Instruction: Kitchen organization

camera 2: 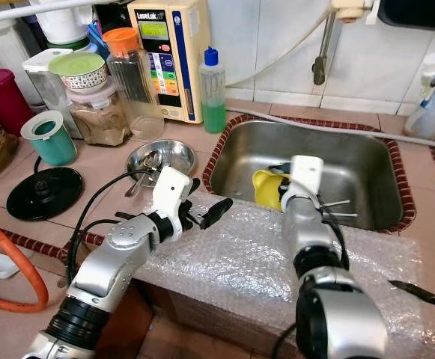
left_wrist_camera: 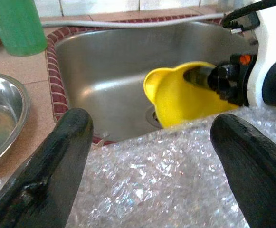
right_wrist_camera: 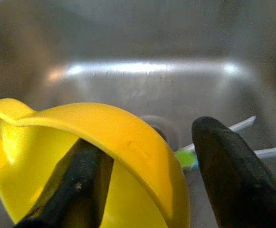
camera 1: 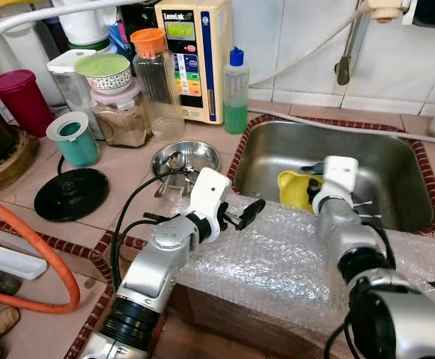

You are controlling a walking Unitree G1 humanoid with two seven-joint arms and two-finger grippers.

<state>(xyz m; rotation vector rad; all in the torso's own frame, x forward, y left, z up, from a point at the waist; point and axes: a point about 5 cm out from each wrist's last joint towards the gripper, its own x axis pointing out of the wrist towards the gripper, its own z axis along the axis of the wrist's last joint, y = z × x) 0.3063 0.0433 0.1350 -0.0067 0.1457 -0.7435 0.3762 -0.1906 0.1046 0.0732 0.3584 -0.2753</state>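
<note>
A yellow plastic cup [camera 1: 296, 188] lies tilted in the steel sink [camera 1: 277, 149] near the drain. My right gripper [right_wrist_camera: 147, 142] reaches down into the sink and is open. One finger [right_wrist_camera: 76, 185] is inside the cup and the other finger [right_wrist_camera: 228, 166] is outside, so they straddle its rim [right_wrist_camera: 104, 126]. My left gripper [camera 1: 247, 213] hovers open and empty over the bubble wrap [camera 1: 269, 262] at the sink's front edge, pointing toward the cup [left_wrist_camera: 176, 95].
White-handled utensils [camera 2: 337, 208] lie in the sink to the right of the cup. Left of the sink are a steel bowl [camera 1: 185, 158], a green soap bottle [camera 1: 236, 93], jars, a teal cup [camera 1: 75, 138] and a black lid [camera 1: 71, 193]. A knife [camera 2: 419, 293] rests on the wrap at right.
</note>
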